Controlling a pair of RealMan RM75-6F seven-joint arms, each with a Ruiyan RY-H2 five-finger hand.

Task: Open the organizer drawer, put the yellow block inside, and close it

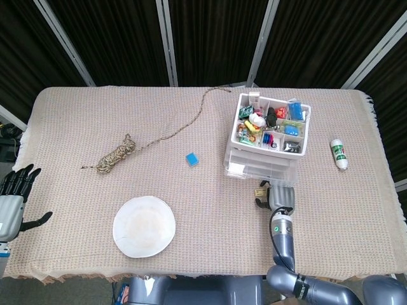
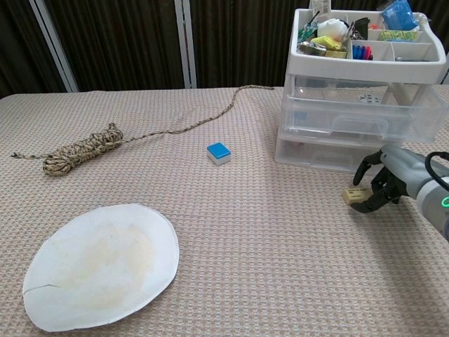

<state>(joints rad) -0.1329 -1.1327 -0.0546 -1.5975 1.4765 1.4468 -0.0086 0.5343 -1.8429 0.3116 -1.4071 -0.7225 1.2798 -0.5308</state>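
The small pale yellow block point(image 2: 354, 196) lies on the tablecloth just in front of the clear organizer point(image 2: 365, 105), also seen as block point(image 1: 261, 192) and organizer point(image 1: 267, 149) in the head view. My right hand point(image 2: 384, 185) curls around the block, with fingers above it and the thumb below, but has not yet closed on it. The organizer's middle drawer point(image 2: 365, 116) juts out a little past the others. Its top tray is full of small items. My left hand point(image 1: 16, 197) hangs open with its fingers spread, off the table's left edge.
A blue block point(image 2: 219, 152) sits mid-table. A coiled rope point(image 2: 81, 149) trails toward the organizer. A white paper plate point(image 2: 102, 263) lies front left. A white bottle point(image 1: 339, 154) lies to the right of the organizer.
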